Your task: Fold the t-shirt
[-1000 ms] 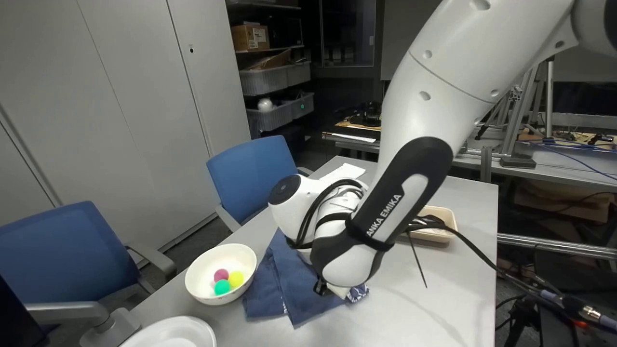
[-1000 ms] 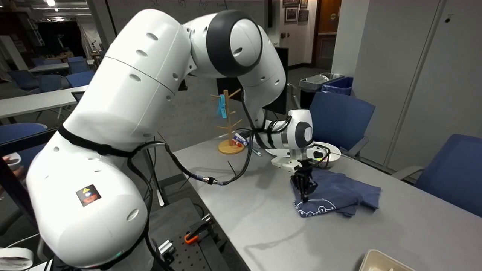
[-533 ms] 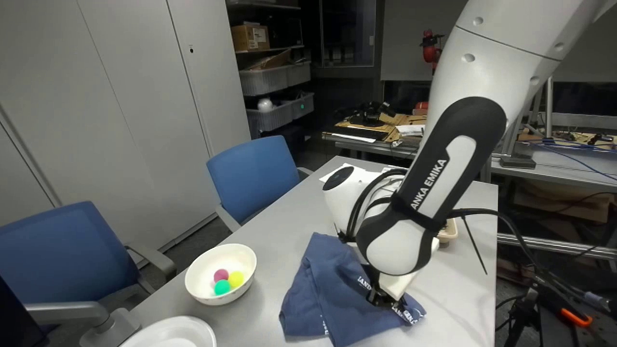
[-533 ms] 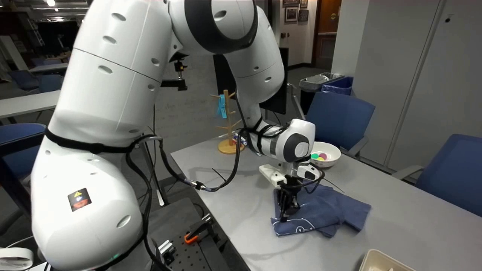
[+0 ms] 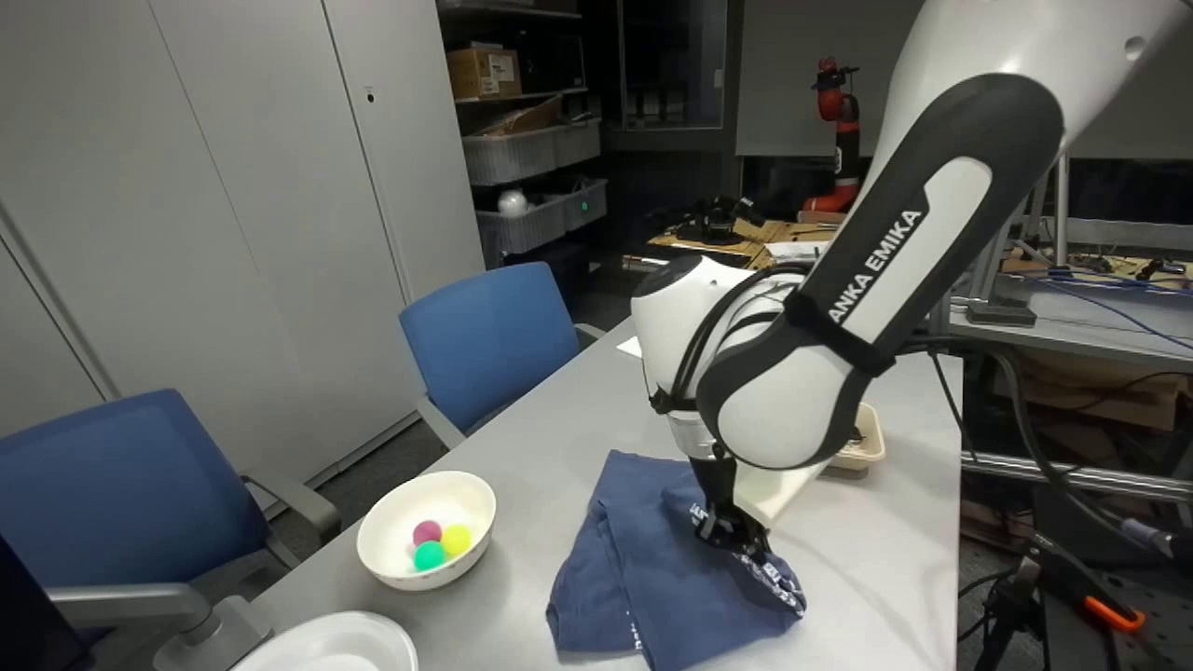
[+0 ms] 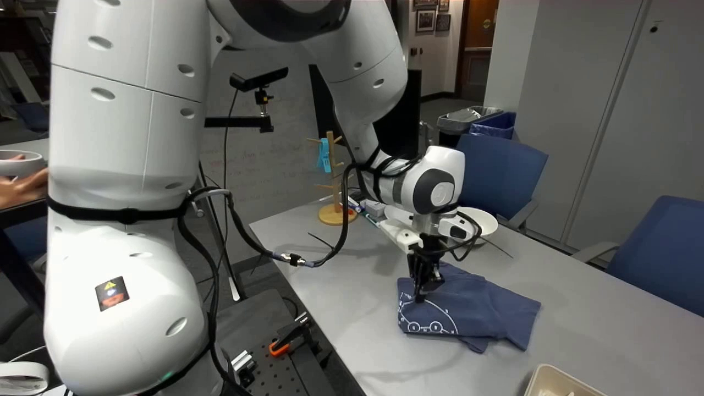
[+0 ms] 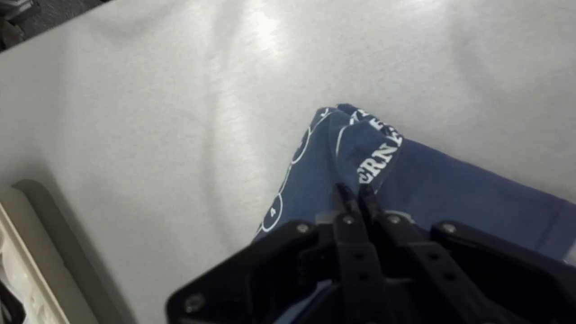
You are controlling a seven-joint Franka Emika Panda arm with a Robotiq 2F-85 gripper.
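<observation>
**Claw (image 7: 354, 191) pinches t-shirt (image 6: 473, 311) near its printed end, folding part done**

The claw points down into the cloth, its jaws pressed together on what appears to be a thin pinch of the t-shirt: in the wrist view, creases run right up to where they meet. White lettering (image 7: 380, 158) shows just past that grip.

The garment lies on the tabletop (image 6: 594, 341), layered and a little rumpled. In an exterior view where the claw stands over its left part, the long axis runs from the printed end at left to a plain flap at right, sloping slightly downward. In the wrist view the printed corner points away from the claw, and plain cloth runs off to the right.

The job looks about midway. The step in hand seems to be turning or straightening the printed end; which of the two is hard to say. Next probably comes a low carry toward the plain flap, then laying the edge flat and letting go without dragging the lower layers.

Farther out, a white bowl (image 5: 387, 536) with three balls (image 5: 444, 541) stands apart from the cloth; a cream tray (image 6: 545, 373) sits well apart too.
</observation>
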